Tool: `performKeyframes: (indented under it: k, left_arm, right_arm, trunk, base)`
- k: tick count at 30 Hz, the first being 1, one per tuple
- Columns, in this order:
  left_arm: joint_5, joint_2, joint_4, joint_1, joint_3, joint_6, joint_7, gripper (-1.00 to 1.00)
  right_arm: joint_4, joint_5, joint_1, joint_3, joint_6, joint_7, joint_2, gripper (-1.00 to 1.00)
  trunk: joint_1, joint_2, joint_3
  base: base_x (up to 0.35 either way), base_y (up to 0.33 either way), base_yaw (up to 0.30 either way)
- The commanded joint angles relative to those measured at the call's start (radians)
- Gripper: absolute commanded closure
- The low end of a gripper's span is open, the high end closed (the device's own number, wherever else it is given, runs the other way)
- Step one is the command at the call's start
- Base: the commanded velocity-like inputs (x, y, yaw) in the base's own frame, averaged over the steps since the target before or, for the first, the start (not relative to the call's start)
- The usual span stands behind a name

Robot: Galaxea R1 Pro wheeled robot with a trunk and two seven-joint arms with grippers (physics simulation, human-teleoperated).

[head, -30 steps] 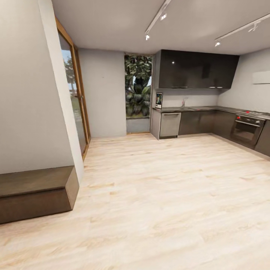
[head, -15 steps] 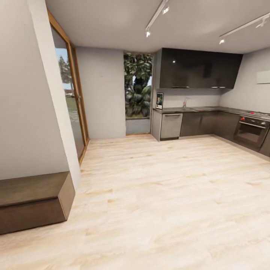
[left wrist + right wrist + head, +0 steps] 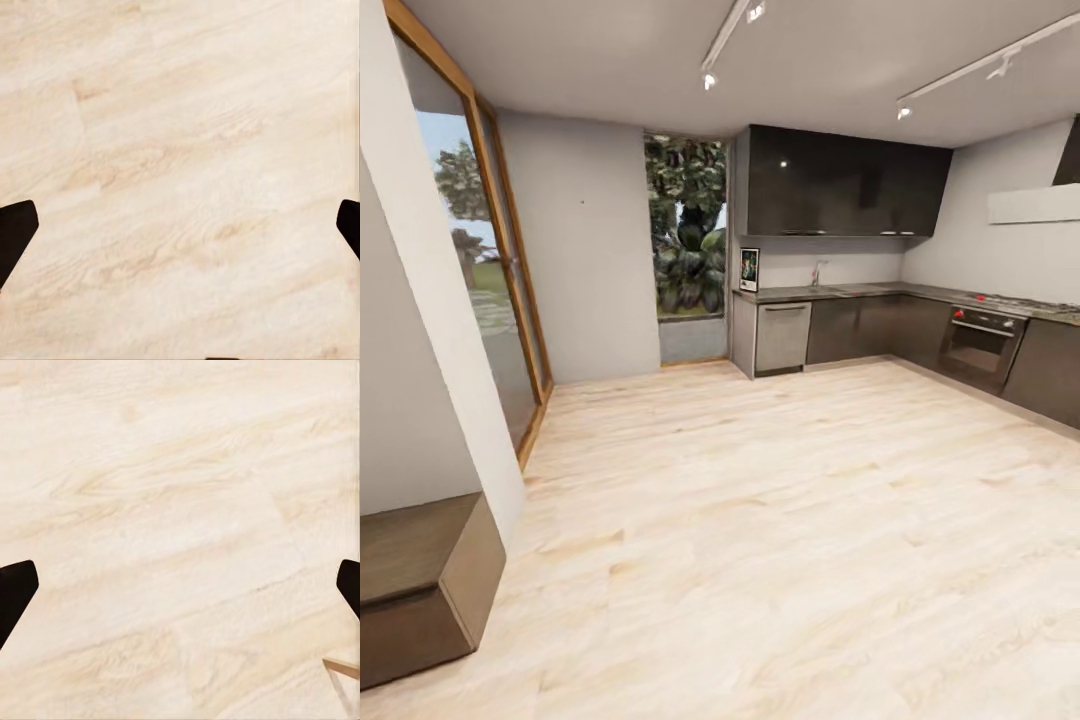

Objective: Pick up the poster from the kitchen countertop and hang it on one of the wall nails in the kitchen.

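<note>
Far across the room the poster (image 3: 749, 270) stands upright at the left end of the grey kitchen countertop (image 3: 860, 291), small and dark with a pale border. A curved faucet (image 3: 817, 273) rises from the worktop just to its right. A tiny dark dot that may be a wall nail (image 3: 582, 201) marks the grey back wall. My left gripper (image 3: 180, 229) is open, its black fingertips (image 3: 15, 232) wide apart over bare wood floor. In the right wrist view my right gripper (image 3: 180, 589) is open too, fingertips (image 3: 15, 592) spread above the floor.
Pale wood floor (image 3: 780, 500) stretches to the kitchen. A low brown bench (image 3: 420, 585) juts out at the near left beside a white wall. Glass doors (image 3: 480, 290) with wood frames line the left. An oven (image 3: 980, 345) and dark cabinets (image 3: 840, 185) fill the right.
The whole head view has shifted: the bench and left wall slid toward the left edge, and the kitchen units moved left in the picture. The camera has moved.
</note>
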Motion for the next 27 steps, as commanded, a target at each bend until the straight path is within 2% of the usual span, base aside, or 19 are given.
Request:
performKeyframes:
  k: [1,19,27]
  left_arm:
    - [0.000,0.000,-0.001,0.000,0.000,-0.002,0.000,-1.00]
    - [0.000,0.000,-0.001,0.000,0.000,-0.002,0.000,-1.00]
    - [0.000,0.000,-0.001,0.000,0.000,-0.002,0.000,-1.00]
  right_arm:
    - [0.001,0.001,-0.001,-0.001,-0.003,0.000,0.000,-1.00]
    - [0.001,0.001,0.000,0.000,-0.004,0.000,0.001,-1.00]
    - [0.001,0.001,0.000,0.001,-0.003,0.000,0.001,-1.00]
  trunk:
    - [0.001,0.000,-0.001]
    - [0.001,0.000,-0.001]
    - [0.001,0.000,-0.001]
  base:
    - [0.337,0.000,-0.267]
    - [0.337,0.000,-0.266]
    - [0.337,0.000,-0.087]
